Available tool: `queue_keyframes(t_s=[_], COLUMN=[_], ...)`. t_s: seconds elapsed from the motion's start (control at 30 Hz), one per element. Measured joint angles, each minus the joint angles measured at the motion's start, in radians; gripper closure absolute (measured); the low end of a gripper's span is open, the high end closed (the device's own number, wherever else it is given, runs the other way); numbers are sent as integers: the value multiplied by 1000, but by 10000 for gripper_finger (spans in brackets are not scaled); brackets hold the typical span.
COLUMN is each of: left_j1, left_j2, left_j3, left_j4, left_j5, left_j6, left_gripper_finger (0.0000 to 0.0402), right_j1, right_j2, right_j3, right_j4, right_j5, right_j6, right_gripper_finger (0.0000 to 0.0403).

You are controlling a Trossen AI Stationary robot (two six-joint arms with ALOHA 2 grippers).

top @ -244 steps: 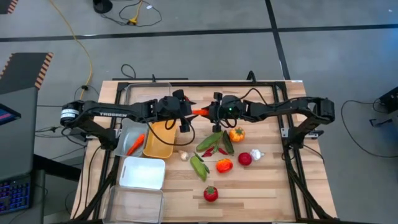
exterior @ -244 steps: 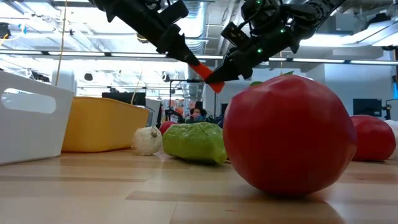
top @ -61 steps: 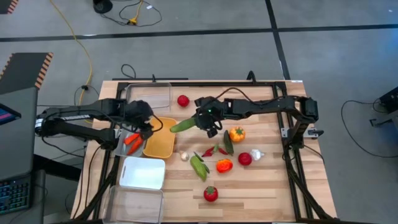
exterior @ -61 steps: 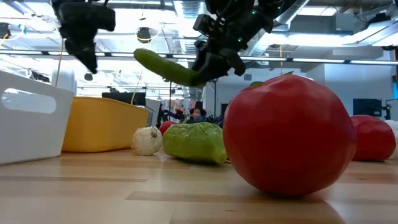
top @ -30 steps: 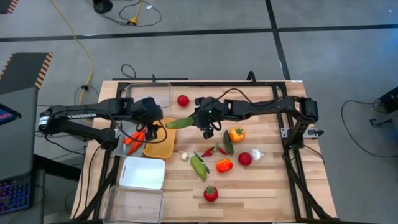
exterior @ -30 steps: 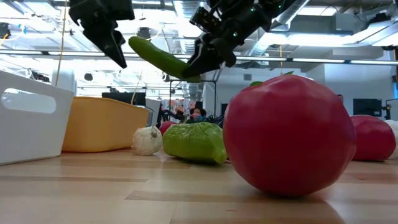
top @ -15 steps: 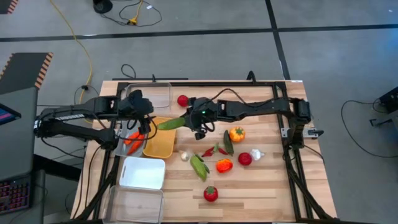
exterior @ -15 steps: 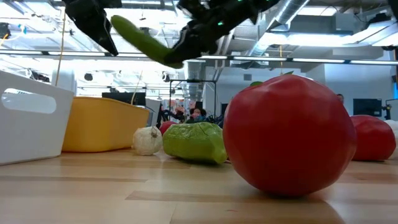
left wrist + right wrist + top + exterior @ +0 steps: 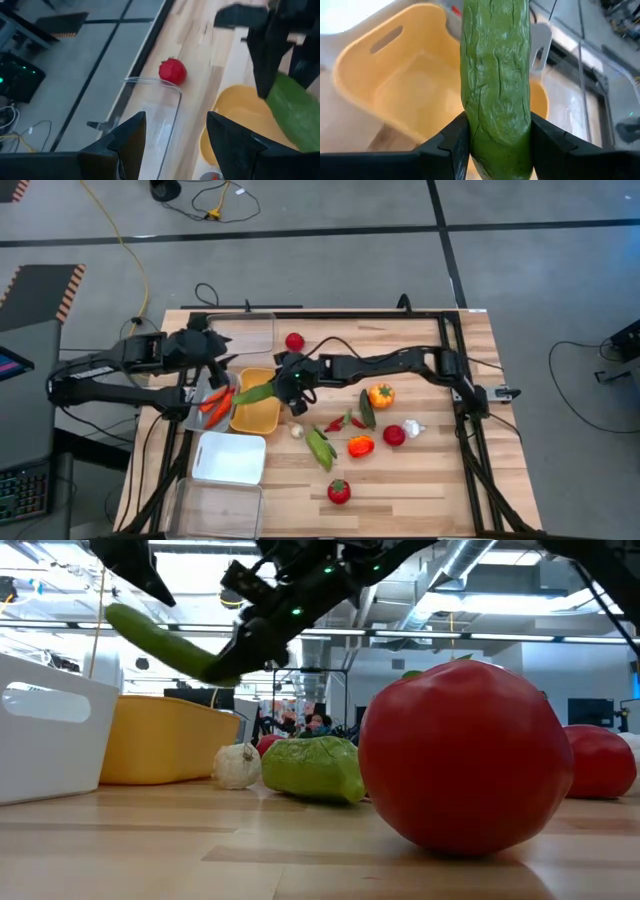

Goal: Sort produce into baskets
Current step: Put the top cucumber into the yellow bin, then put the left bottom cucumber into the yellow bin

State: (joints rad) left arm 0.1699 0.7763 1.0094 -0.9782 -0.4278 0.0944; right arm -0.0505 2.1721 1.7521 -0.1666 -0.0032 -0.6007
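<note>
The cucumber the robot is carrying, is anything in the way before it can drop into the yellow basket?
Nothing visible blocks it. The right tool holds the cucumber above the yellow basket, which looks empty underneath. The left tool is off to the side, near the clear basket.

The wooden bench (image 9: 420, 480) is carrying five baskets (image 9: 229, 459) along its left side, with tomatoes (image 9: 339, 491), peppers (image 9: 380, 394), chillies (image 9: 334, 425), garlic (image 9: 413, 427) lying loose.

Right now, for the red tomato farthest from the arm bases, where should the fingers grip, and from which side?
Come straight down from above and close across the tomato's widest middle. It is round, so a grip off its middle would likely slip. It lies apart from its neighbours, which leaves room for a finger on either side.
</note>
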Motion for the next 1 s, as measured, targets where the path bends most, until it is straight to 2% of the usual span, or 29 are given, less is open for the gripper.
queue_keyframes(t_s=[0.27,0.4,0.67,0.83,0.93,1.0], left_j1=[0,0,0,0,0,0], left_j2=[-34,-33,-30,-25,-12,8], left_j3=[0,0,0,0,0,0], left_j4=[-13,-13,-12,-7,14,39], left_j5=[2,2,45,76,112,141], left_j6=[-6,-8,-17,-50,-56,-55], left_gripper_finger=[204,204,204,204,204,204], right_j1=[17,20,20,20,20,10], right_j2=[91,91,91,83,51,13], right_j3=[89,95,94,94,94,94], right_j4=[-4,-11,-15,-29,-83,-167], right_j5=[2,2,10,56,109,106], right_j6=[-29,-28,34,53,78,112], right_gripper_finger=[210,201,135,128,127,127])
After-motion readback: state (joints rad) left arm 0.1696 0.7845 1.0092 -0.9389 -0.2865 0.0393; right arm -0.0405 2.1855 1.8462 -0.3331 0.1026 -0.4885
